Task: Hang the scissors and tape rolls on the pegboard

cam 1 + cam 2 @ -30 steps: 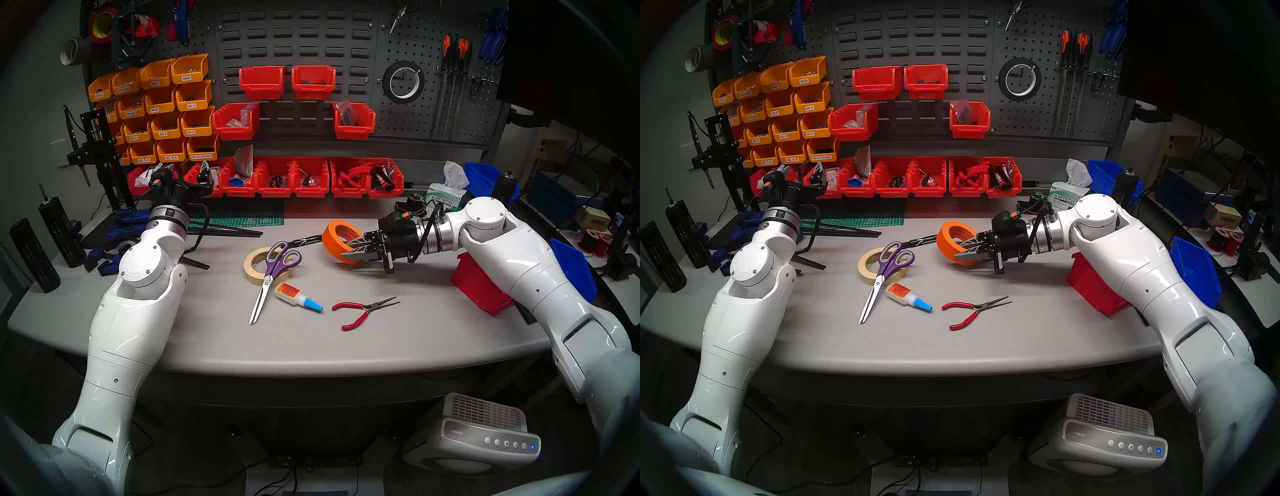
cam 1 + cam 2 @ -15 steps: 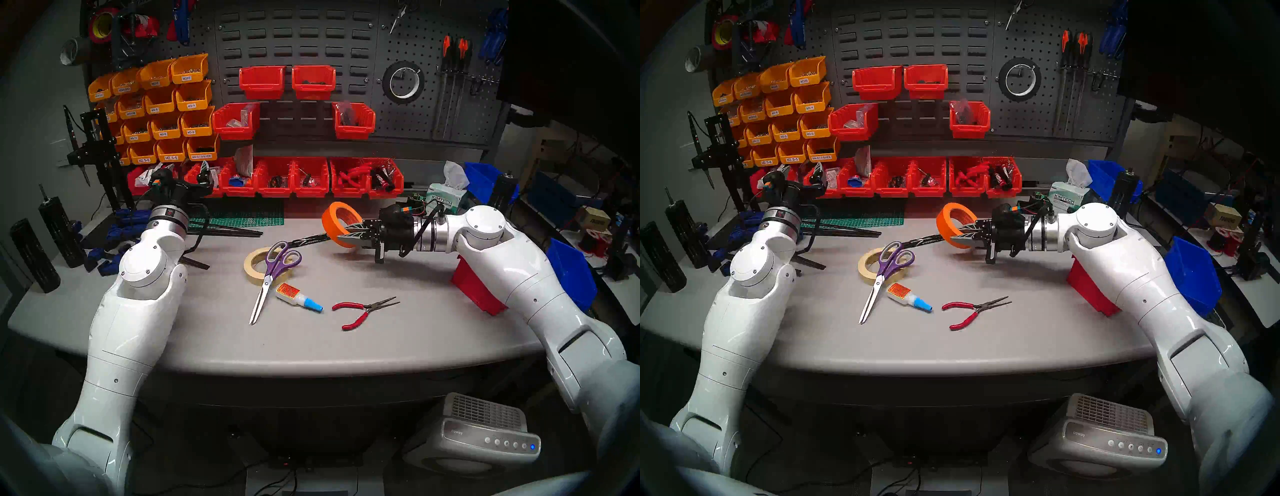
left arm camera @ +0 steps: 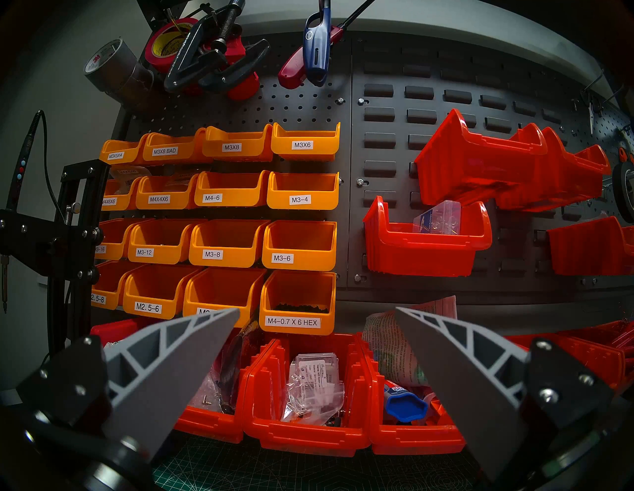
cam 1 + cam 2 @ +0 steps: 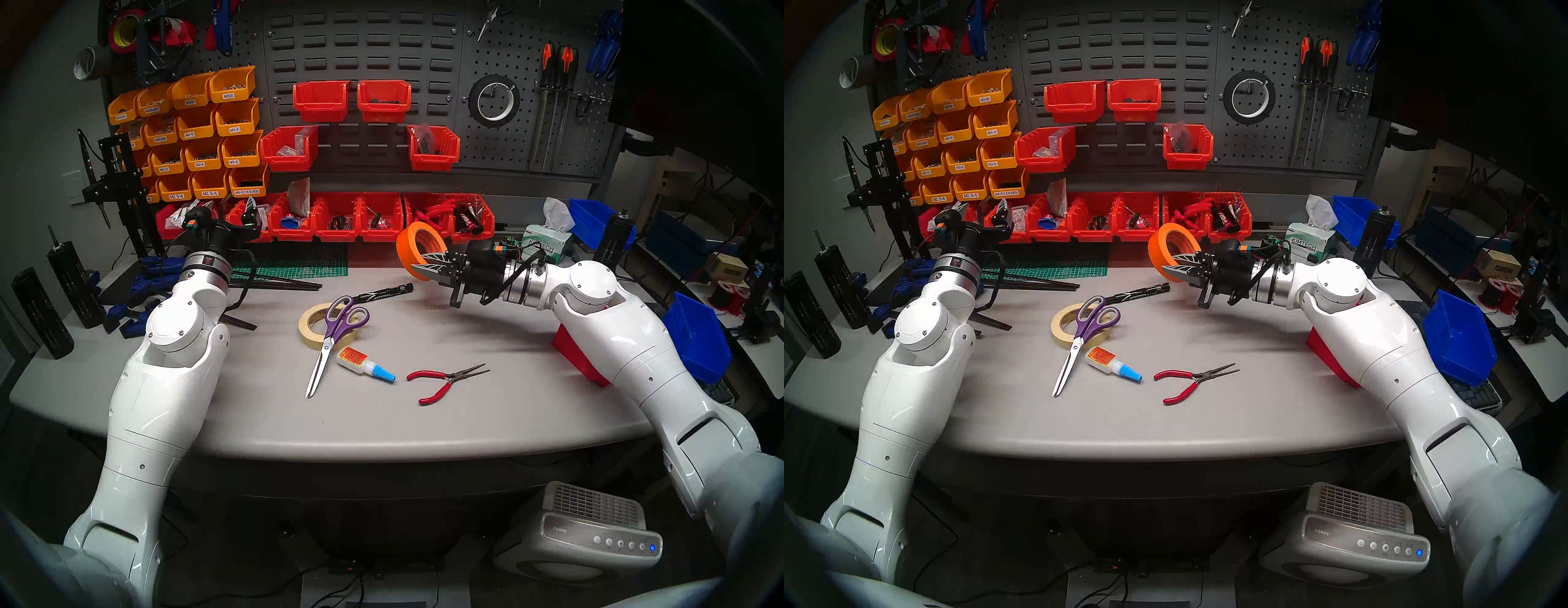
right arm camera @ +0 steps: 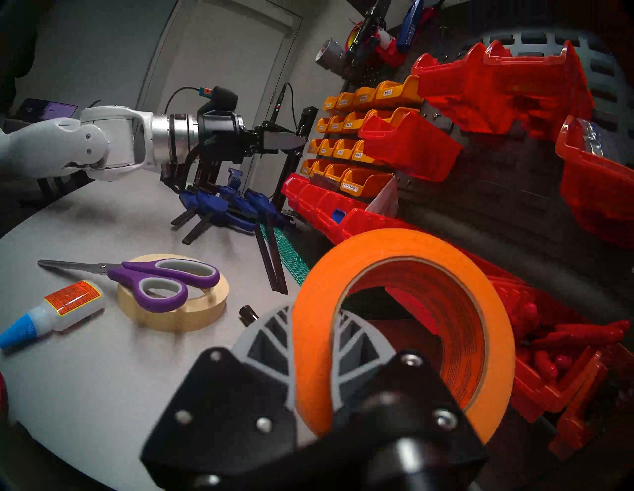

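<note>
Since the earlier frames the right pincer [image 4: 425, 264] has lifted the orange tape roll [image 4: 418, 248] clear of the surface [image 4: 488, 407] and turned it up toward the back wall, uncovering a black marker [image 4: 384, 293] that now lies just below and to the left of it. Its fingers are pressed together on the roll's wall, one inside the core and one outside, as the right wrist view shows. Above and to the right of this pincer, on the pegboard [image 4: 522, 140], the black tape roll [image 4: 494, 101] already hangs on a hook, so one piece looks finished. Below and well to the left of the pincer, the scissors [image 4: 333, 335] rest untouched, their purple handles lying on the cream tape roll [image 4: 316, 329]. Far across from it, the left pincer [image 3: 315, 360] hangs spread and empty before the bins. By my reckoning, one of four items is hung, a second is on its way, and the cream roll and scissors remain.
</note>
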